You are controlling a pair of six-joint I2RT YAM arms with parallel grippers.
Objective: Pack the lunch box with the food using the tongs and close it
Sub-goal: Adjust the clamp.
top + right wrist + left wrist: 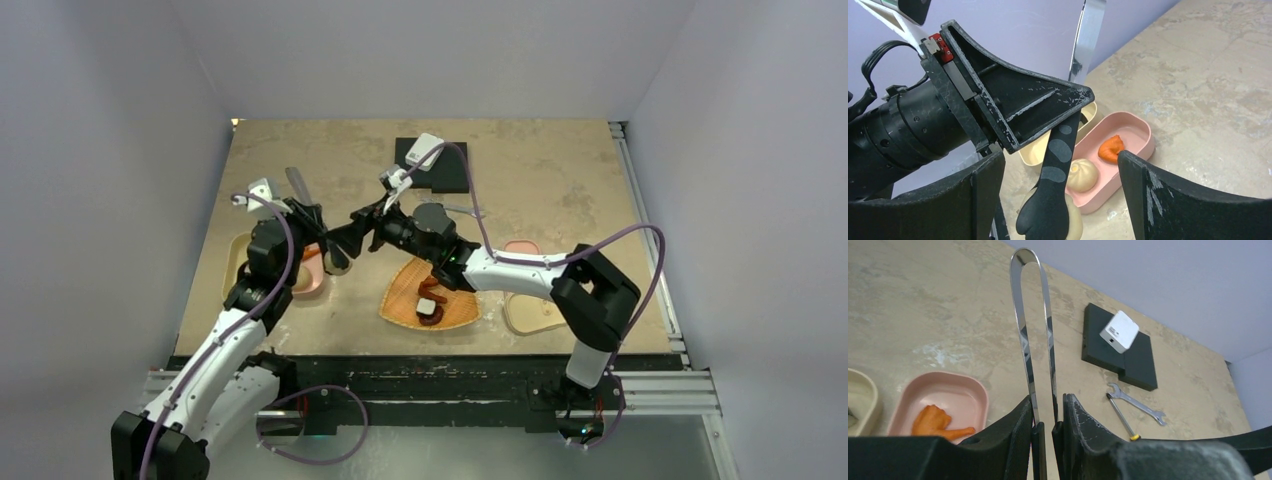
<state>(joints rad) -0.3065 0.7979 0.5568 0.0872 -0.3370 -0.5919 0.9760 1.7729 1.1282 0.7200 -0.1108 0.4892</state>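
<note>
Fingers [1158, 200] of the right gripper [1060, 160] stand spread wide with nothing pinched. The working end of the tongs [1054, 190] hangs in the gap between them, nearer the finger on the left of the wrist view. The left gripper [1048, 410] has its fingers pressed onto the two steel arms of the tongs, low on the shafts. The bent loop rises well above that grip and the black tips point down past it. The long axis runs steeply, loop high and tips low, and crosses the right gripper's opening roughly square to the line from one finger to the other. The broad face of the near paddle is turned toward the right wrist camera, so I judge that closing fingers would meet its edges, not its flats. Both arms are at the tool: the left holds it, and the right merely brackets its lower end. That end hovers by the near corner of the pink lunch box [1135, 132], with a beige bun [1074, 227] right behind the tip. Whether the tongs grip that bun I cannot tell. A second bun and an orange piece [1110, 148] lie in the box. The tongs look slim: mirror-bright steel strips joined in a narrow U, ending in matte black paddles marked with grey ovals.
</note>
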